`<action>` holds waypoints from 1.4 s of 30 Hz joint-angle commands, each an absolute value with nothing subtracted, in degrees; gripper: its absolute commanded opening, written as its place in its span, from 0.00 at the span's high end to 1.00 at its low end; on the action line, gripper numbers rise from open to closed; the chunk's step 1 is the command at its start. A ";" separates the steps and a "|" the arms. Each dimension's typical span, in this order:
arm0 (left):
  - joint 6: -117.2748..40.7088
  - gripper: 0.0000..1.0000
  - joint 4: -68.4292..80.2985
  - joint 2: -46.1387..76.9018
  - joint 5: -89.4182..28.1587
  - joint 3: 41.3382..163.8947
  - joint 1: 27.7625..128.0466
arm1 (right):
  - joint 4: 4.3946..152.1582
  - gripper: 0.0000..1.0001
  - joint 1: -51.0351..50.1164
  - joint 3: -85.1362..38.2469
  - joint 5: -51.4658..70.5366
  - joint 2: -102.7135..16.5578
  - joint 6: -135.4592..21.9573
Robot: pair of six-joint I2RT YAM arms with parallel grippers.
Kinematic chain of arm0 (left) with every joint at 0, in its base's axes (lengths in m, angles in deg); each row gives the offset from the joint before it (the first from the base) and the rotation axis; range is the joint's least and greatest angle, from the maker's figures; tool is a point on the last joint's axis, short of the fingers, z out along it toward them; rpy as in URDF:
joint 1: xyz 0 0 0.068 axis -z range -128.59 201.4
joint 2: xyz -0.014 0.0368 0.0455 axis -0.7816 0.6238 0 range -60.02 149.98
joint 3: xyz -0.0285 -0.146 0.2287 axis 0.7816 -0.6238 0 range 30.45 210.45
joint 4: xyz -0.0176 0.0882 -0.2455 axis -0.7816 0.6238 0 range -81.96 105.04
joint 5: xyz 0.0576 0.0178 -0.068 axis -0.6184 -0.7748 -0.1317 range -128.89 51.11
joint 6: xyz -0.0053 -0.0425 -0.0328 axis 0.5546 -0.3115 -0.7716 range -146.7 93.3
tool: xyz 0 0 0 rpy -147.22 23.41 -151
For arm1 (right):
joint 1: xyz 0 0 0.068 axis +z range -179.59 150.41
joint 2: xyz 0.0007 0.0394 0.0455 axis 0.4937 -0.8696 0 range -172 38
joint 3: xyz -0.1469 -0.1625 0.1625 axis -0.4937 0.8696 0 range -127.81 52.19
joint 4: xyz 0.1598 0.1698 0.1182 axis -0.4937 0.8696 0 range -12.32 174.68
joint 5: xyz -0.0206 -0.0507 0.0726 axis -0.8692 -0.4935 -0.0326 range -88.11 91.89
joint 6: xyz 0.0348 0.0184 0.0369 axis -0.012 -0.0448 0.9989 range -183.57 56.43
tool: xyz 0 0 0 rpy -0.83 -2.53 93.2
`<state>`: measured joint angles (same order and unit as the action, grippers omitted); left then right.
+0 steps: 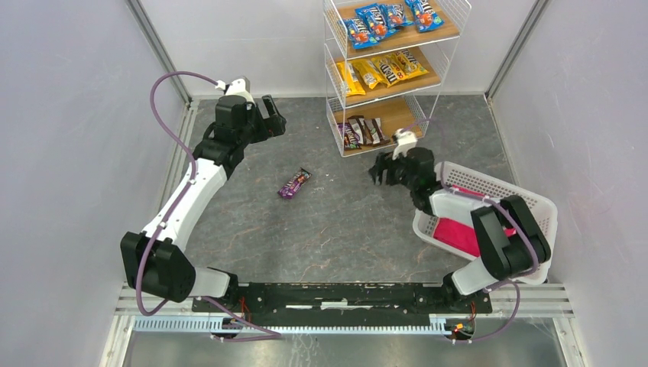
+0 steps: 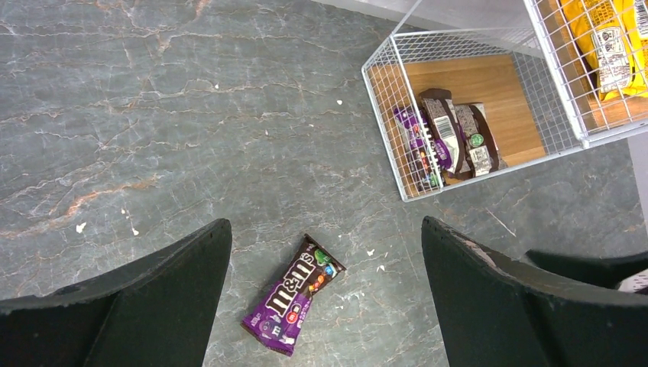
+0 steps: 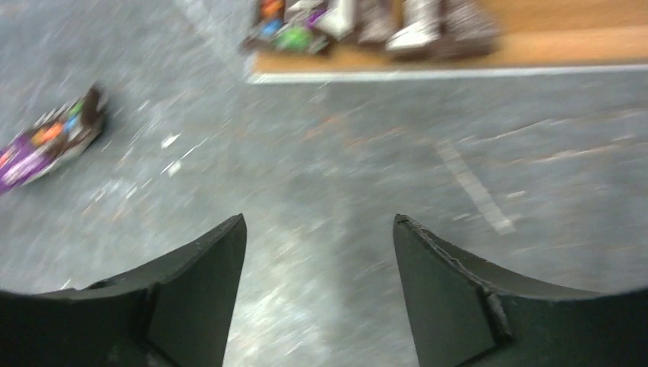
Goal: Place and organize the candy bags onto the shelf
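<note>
**While both grippers hang empty, one purple packet lies loose**

Though the left gripper point(image 2: 327, 223) hovers with its jaws spread wide and nothing between them, the right one, lower down, looks the better placed to pick. The purple M&M's packet point(image 2: 294, 306) lies flat on the grey table point(image 2: 153, 115), just below the left gripper's gap and slightly to the left in the wrist view. The right gripper point(image 3: 319, 219), likewise wide and empty, has that packet far off to its upper left, in a blurred view. Ahead and to the right of the left gripper stands the shelf point(image 2: 382, 130), whose bottom tier holds dark brown and purple bags point(image 2: 451, 138).

I judge the packet light, soft and glossy, so likely slippery and quick to crumple. Lying flat, it offers little to pinch. Closing across its narrow width near the middle, pressed down to the table, seems safer than taking a crimped end.
</note>
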<state>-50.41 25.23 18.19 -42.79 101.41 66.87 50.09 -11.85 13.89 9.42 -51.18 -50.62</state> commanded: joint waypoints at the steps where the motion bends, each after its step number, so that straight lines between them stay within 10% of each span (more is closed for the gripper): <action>1: -47.28 0.00 23.84 15.64 -42.48 103.11 66.79 | 57.95 0.18 -1.56 16.03 9.01 -45.30 -46.24; 12: -47.18 0.00 23.97 14.71 -43.79 103.11 66.74 | 56.60 0.13 20.17 5.07 5.40 -56.80 -21.38; 28: -47.27 0.00 23.78 13.49 -43.70 103.05 66.70 | 49.47 0.17 25.83 -12.76 -7.85 -81.10 -8.31; 42: -47.65 0.00 23.72 13.75 -43.08 103.11 66.69 | 41.60 0.74 23.74 -12.61 -4.36 -84.71 -8.80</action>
<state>-50.41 25.47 15.02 -43.16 101.41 66.87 46.04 24.98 -12.63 -7.12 -84.34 -7.03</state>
